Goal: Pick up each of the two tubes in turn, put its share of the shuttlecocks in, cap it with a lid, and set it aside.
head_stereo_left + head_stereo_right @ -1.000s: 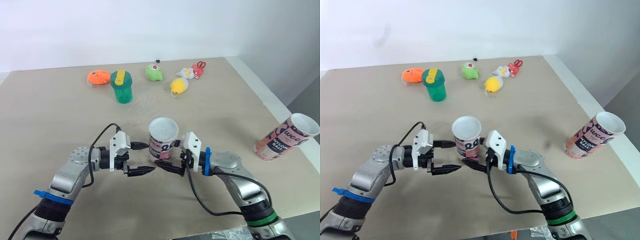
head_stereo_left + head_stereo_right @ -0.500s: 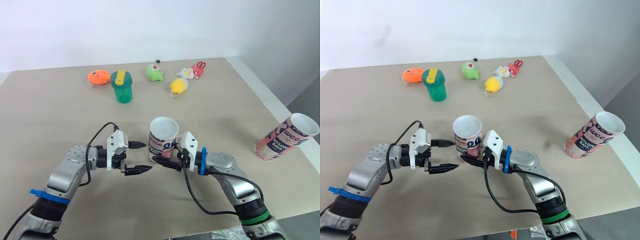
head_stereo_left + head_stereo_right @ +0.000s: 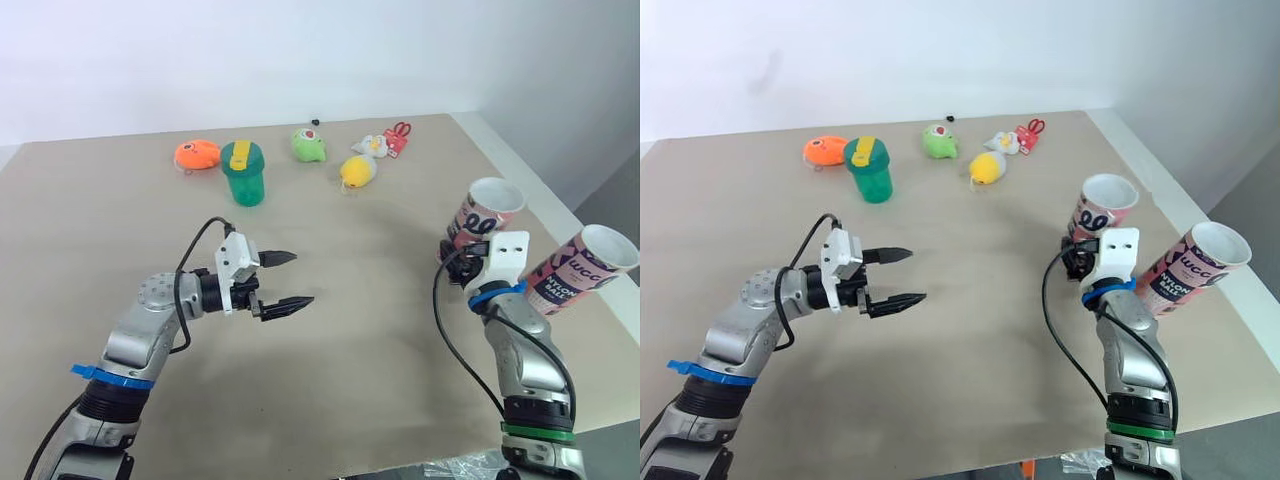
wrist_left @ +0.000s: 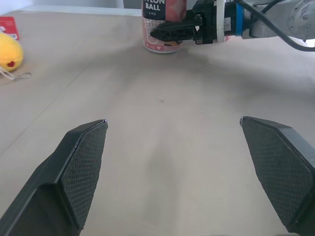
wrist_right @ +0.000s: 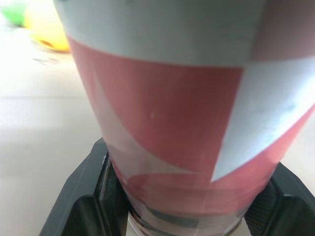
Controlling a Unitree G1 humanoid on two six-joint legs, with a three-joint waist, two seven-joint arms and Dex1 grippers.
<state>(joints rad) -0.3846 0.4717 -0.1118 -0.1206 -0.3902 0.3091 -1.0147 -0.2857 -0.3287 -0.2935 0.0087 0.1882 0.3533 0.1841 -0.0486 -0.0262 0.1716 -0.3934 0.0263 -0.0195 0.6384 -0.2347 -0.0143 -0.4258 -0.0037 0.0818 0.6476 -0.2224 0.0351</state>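
Moved since a second ago: tube point(image 3: 482, 212), from the table point(image 3: 350, 350) centre to its right side. Now upright, open end up, just beside the second tube point(image 3: 580, 268). Right gripper point(image 3: 458, 258): pinching its lower end. Left gripper point(image 3: 300, 278): fingers spread wide, mid-table.

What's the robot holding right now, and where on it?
The right gripper clamps one tube by its sides near the bottom end; the left gripper is open and empty.
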